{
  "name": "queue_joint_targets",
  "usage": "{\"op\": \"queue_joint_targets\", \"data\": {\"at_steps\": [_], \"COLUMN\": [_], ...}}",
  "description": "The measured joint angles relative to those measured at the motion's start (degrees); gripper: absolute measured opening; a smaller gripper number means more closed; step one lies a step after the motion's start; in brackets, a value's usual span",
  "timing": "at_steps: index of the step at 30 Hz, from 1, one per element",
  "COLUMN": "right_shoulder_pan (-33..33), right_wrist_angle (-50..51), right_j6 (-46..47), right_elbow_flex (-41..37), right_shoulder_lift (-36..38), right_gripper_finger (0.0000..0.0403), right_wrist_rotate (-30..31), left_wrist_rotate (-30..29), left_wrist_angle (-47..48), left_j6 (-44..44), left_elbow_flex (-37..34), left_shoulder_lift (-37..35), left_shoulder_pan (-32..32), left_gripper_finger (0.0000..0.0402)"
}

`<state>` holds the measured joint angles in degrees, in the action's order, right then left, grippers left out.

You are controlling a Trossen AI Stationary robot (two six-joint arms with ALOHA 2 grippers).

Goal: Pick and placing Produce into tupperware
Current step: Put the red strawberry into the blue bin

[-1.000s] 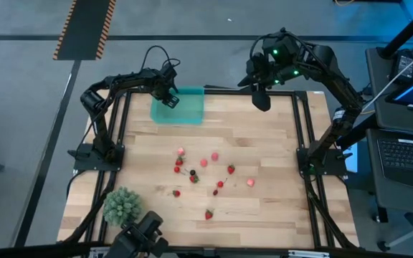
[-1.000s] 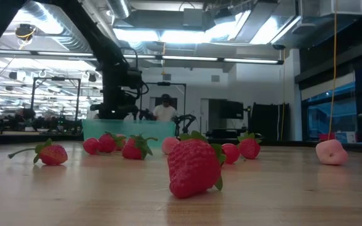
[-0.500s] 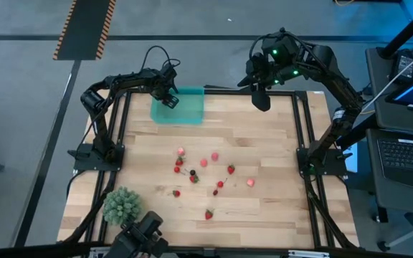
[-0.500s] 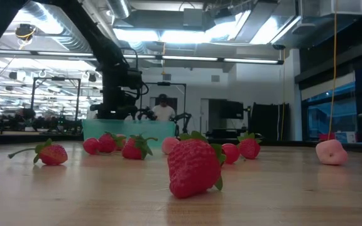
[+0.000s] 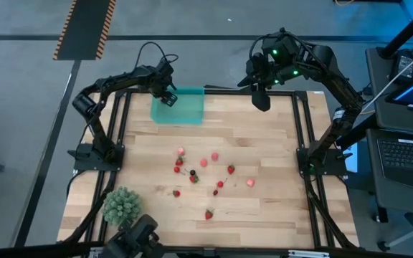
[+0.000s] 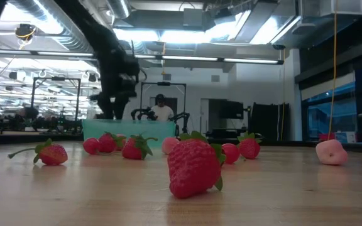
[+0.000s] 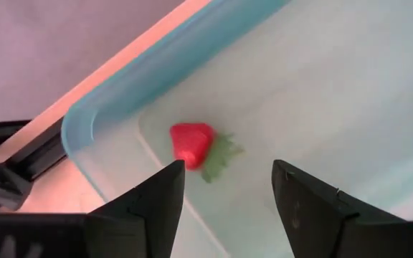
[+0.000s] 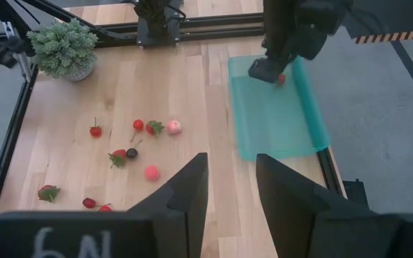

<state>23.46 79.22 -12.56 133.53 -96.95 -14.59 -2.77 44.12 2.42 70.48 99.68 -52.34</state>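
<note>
Hovering with fingers parted and empty, the left gripper [image 7: 224, 188] sits above one small red strawberry [image 7: 191, 141] lying in the shallow translucent teal tupperware [image 5: 185, 109] at twelve o'clock; the fruit's far side is hidden. Right gripper [image 8: 231, 183]: fingers apart, empty.

Looking straight down from overhead: whole table [image 5: 264, 143], both arms, teal tupperware [image 5: 181, 109] at the far edge. Set level at table-top height, close behind one big strawberry [image 6: 193, 164], facing across to the same tupperware [image 6: 131, 129] and the room beyond. Left wrist: very close above the tupperware [image 7: 321, 86] floor. Right wrist: high, looking back over table [image 8: 120, 86], tupperware [image 8: 274, 115] and scattered fruit.
</note>
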Motion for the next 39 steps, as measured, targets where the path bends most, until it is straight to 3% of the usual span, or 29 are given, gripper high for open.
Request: {"op": "queue_joint_targets", "data": {"at_steps": [10,14,20,32,39], "right_shoulder_pan": [0.0,0.0,0.0,0.0,0.0], "right_wrist_angle": [0.0,0.0,0.0,1.6,5.7], "right_j6": [0.0,0.0,0.0,3.4,6.4], "right_elbow_flex": [0.0,0.0,0.0,0.0,0.0], "right_shoulder_lift": [0.0,0.0,0.0,0.0,0.0], "right_gripper_finger": [0.0121,0.0121,0.0121,0.0121,0.0121], "right_wrist_rotate": [0.0,0.0,0.0,0.0,0.0], "left_wrist_rotate": [8.6,12.5,13.0,12.7,7.2], "left_wrist_angle": [8.3,13.3,19.7,21.9,18.8], "left_j6": [0.5,2.0,4.1,9.3,12.5], "left_elbow_flex": [0.0,0.0,0.0,0.0,0.0], "left_shoulder_lift": [-14.8,-20.4,-26.4,-27.9,-24.4], "left_shoulder_pan": [3.7,7.9,16.7,34.0,42.7], "left_gripper_finger": [0.0204,0.0204,0.0204,0.0204,0.0204]}}
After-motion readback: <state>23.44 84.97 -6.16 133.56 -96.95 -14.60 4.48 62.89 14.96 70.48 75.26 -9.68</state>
